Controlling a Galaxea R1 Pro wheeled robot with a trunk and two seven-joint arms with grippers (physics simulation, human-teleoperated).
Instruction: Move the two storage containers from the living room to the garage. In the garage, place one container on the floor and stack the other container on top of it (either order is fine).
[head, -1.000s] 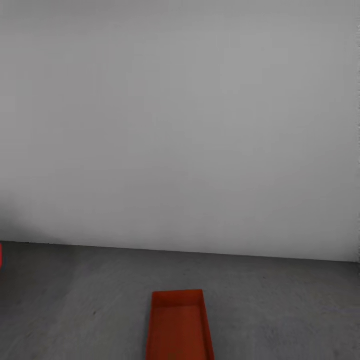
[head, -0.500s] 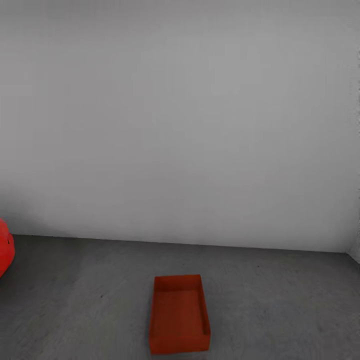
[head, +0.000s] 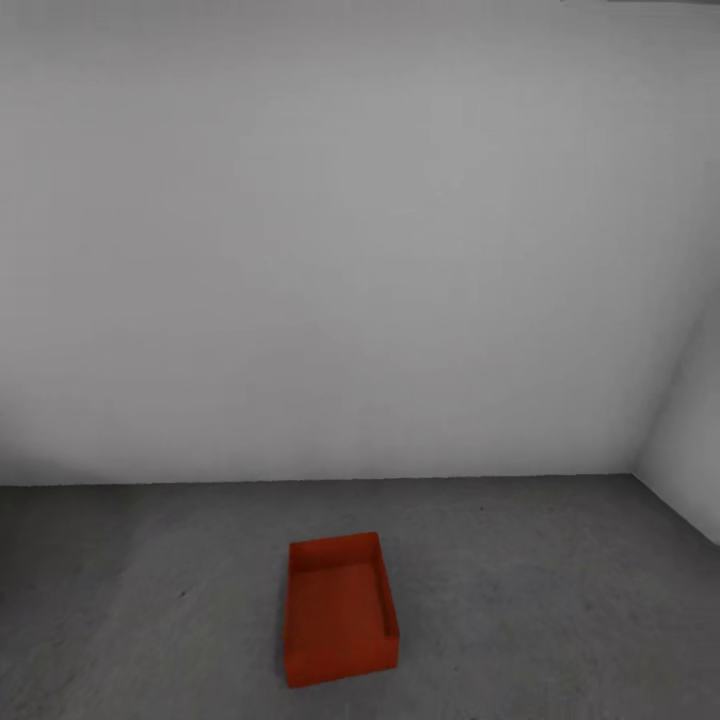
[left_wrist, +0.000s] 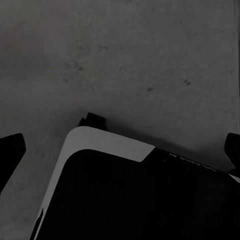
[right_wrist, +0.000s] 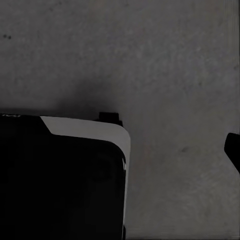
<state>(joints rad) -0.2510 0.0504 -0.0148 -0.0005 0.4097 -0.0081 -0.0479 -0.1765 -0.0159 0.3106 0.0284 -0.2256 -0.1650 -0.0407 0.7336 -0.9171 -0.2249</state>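
One storage container (head: 338, 612) alone on the garage floor (head: 560, 610).

Left claw (left_wrist: 120, 150): dark fingertips wide apart, released, above mottled grey concrete and the robot base (left_wrist: 135, 195), black with a white rounded rim. Container: orange-red, rectangular, smooth-walled, lidless, near the plain white-grey wall (head: 360, 250). Right claw: one fingertip (right_wrist: 233, 150) visible; state cannot be told. No legible writing.

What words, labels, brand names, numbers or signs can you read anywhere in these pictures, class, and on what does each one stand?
None can be read.
The orange-red storage container has plain walls with no label.
The white-grey wall and the concrete floor carry no sign or number.
A faint light mark on the robot's dark base in the left wrist view is too small and blurred to read.
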